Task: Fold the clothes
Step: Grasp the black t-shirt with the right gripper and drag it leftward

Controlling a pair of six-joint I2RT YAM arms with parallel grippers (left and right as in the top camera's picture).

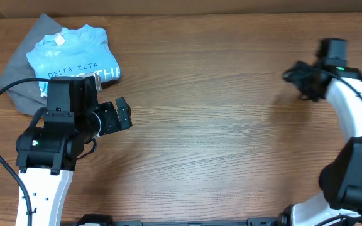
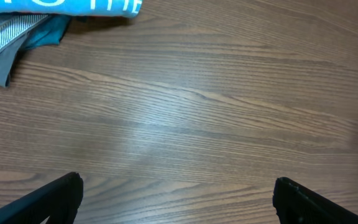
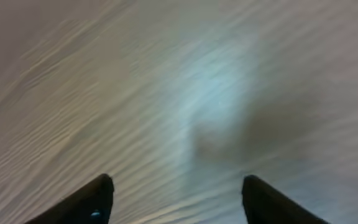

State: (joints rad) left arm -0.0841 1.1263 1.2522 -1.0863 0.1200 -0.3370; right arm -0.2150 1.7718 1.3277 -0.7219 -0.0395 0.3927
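The black T-shirt is not in view in any frame. My left gripper [image 1: 123,113] is open and empty, above bare wood just right of the folded pile at the far left; its two dark fingers spread wide in the left wrist view [image 2: 178,193]. My right gripper [image 1: 294,75] is at the far right of the table, open and empty over bare wood; the right wrist view [image 3: 176,193] is blurred and shows only wood grain between the fingers.
A folded light blue T-shirt with white lettering [image 1: 74,59] lies on a grey garment [image 1: 19,78] at the far left corner; both show at the top left of the left wrist view [image 2: 17,25]. The wooden table [image 1: 219,144] spans the view.
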